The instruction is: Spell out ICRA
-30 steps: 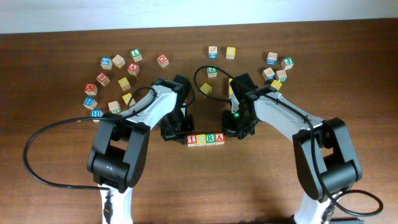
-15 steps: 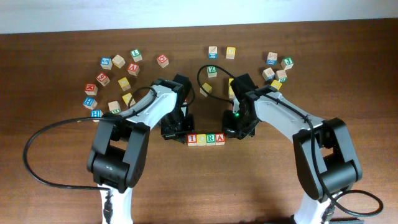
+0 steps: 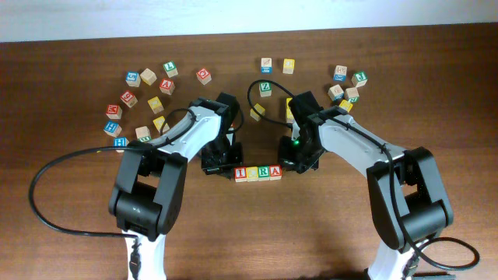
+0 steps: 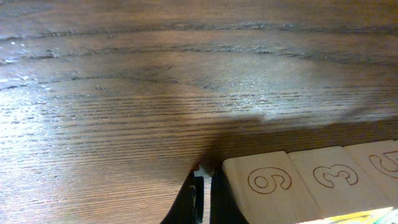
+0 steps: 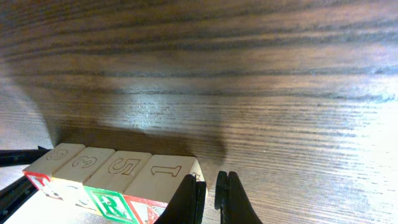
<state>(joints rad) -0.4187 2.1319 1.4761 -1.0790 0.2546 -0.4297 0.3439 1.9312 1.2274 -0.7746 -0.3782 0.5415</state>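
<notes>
A short row of letter blocks (image 3: 257, 173) lies on the wooden table between my two grippers, with I, R and A readable from above. My left gripper (image 3: 221, 165) is shut and empty, its tips (image 4: 203, 198) against the left end block, which shows a 6 (image 4: 267, 185). My right gripper (image 3: 295, 163) is shut and empty, its tips (image 5: 210, 194) at the right end block, which shows a 1 (image 5: 163, 174). Blocks showing 3 and 5 sit between the end blocks.
Several loose letter blocks are scattered at the back left (image 3: 148, 78) and back right (image 3: 342, 75). A yellow block (image 3: 257, 111) and a green block (image 3: 265, 89) lie behind the arms. A black cable (image 3: 54, 171) loops at the left.
</notes>
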